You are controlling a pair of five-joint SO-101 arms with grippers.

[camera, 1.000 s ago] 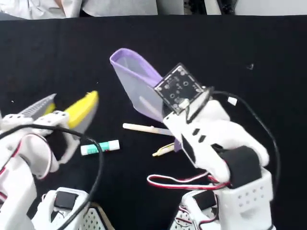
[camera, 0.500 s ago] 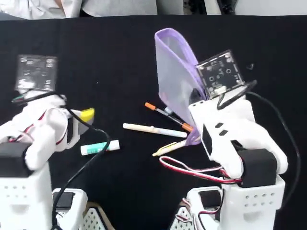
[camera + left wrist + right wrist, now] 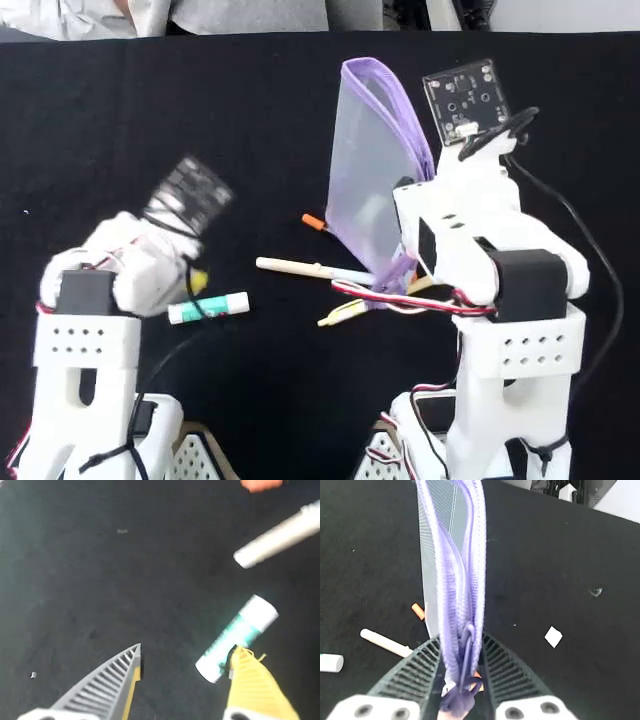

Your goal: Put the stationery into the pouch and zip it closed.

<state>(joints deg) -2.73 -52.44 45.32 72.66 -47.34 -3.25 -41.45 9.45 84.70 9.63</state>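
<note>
Beside the glue stick, the spread left fingers have swung down.

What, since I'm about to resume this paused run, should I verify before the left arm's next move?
1. Hold: the right gripper is shut on the pouch: ok.
2. Mouth: the pouch is open for loading: cannot tell.
3. Readiness: the left gripper is open: ok.
4. Aim: the glue stick is centred in that opening: not ok, it lies close by the yellow finger.
5. Progress: the stationery is inside the pouch: not ok; the glue stick and white pen lie on the table.
</note>
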